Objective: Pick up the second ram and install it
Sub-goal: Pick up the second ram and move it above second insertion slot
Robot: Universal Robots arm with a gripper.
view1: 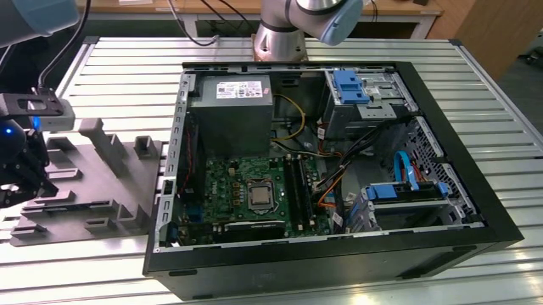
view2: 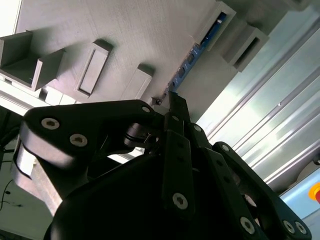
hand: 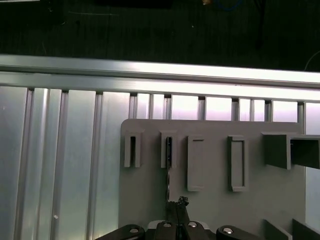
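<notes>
At the exterior view's left edge, over the grey holder plate [view1: 110,159] on the slatted metal worktop [view1: 127,76], the claw [view1: 21,178] hangs low, well apart from the open computer case [view1: 458,241].

In the second wrist view the claw [view2: 172,100] has its black fingers drawn together. They appear shut on nothing, by the near end of the second ram [view2: 192,57]. This is a thin blue stick standing on edge, with its far end seated in a raised pocket of the plate [view2: 125,40]. The first wrist view shows the stick [hand: 169,150] edge-on. It runs from the second pocket from the plate's worktop end towards the claw [hand: 179,204], and the other pockets on the plate [hand: 150,200] look empty.

Several things could go wrong from this position:
- **Weak hold:** the closed claw seems to sit at one end rather than the middle. A stick gripped there could pivot or slide between the pads once its weight comes free.
- **Binding in the pocket:** the pocket walls hug the far end. A pull that is not in line with them could jam the board or drag the whole plate across the worktop.
- **Poor alignment at the slot:** any tilt picked up here would matter at the motherboard [view1: 246,184]. Its narrow black slots [view1: 297,184] lie close beside loose cables.
</notes>
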